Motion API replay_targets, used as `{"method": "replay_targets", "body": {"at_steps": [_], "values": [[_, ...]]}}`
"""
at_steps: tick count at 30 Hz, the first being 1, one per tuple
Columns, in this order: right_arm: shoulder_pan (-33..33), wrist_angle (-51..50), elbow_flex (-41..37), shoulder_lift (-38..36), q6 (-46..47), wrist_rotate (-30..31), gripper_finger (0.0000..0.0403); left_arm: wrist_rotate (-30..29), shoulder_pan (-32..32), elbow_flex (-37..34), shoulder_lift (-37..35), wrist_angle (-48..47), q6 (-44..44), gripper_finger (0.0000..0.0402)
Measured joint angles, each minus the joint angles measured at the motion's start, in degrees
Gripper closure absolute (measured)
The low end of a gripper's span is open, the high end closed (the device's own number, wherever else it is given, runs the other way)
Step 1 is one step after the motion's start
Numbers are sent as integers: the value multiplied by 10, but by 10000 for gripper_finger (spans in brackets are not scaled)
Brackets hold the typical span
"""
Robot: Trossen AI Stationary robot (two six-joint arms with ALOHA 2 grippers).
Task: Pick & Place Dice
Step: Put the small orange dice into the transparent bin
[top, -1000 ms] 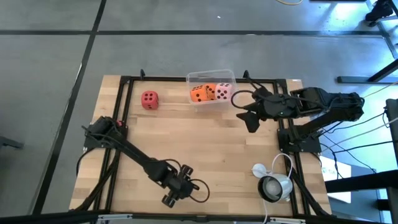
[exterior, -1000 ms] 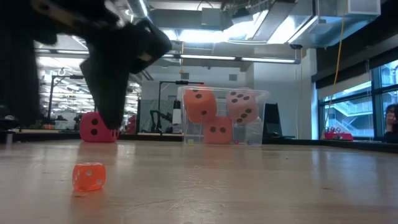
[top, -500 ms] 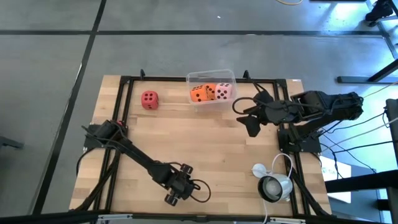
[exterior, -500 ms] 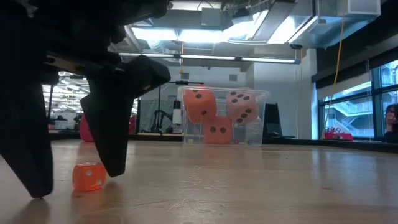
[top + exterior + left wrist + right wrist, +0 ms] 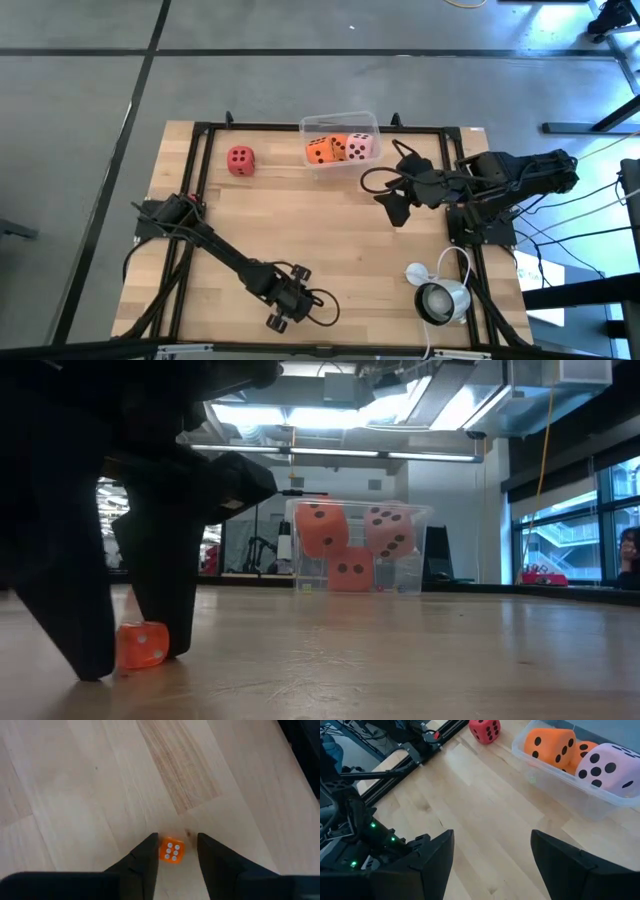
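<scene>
A clear plastic tub (image 5: pixel 340 150) stands at the table's far edge and holds two orange dice (image 5: pixel 552 747) and the pale pink die (image 5: pixel 610 765). The red die (image 5: pixel 240 160) rests on the wood left of the tub. A much smaller orange die with white pips (image 5: pixel 171 851) lies near the near edge. My left gripper (image 5: pixel 177 837) is open and lowered over it, with one finger on each side (image 5: pixel 130 660); thin gaps show beside the die. My right gripper (image 5: pixel 393 200) hovers open, near-right of the tub.
A black metal frame (image 5: pixel 200 180) runs round the tabletop. A white round device with a cable (image 5: pixel 440 300) sits at the near right corner. Bare wood (image 5: pixel 330 230) lies between the two grippers.
My left gripper has come down to the table, and its open fingers now stand on either side of the small orange die, which has not moved. My right gripper has drifted a little away from the tub, toward the table's left and near edge.
</scene>
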Motion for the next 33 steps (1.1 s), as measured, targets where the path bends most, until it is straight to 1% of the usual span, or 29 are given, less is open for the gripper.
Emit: {"method": "replay_targets", "body": {"at_steps": [4,9,10,14,18,21,24,27,33], "values": [[0,2,0,4,0,-2,140,-2,0,0,0,2,-18,316],[0,5,0,4,0,-2,140,1,0,1,1,-2,-31,381],[0,5,0,4,0,-2,140,1,0,1,1,-3,-31,387],[4,5,0,4,0,-2,140,1,0,1,1,-7,-36,390],[12,5,0,4,4,-2,140,3,2,1,-2,-8,-67,391],[20,5,0,4,15,-1,140,18,4,-1,-14,-15,-91,391],[29,6,0,4,12,-1,140,9,4,-3,-40,-21,-109,391],[40,6,0,4,0,13,140,-20,3,-2,-81,-22,-134,392],[58,46,0,4,-67,26,140,-133,8,-2,-181,-15,-176,392]]}}
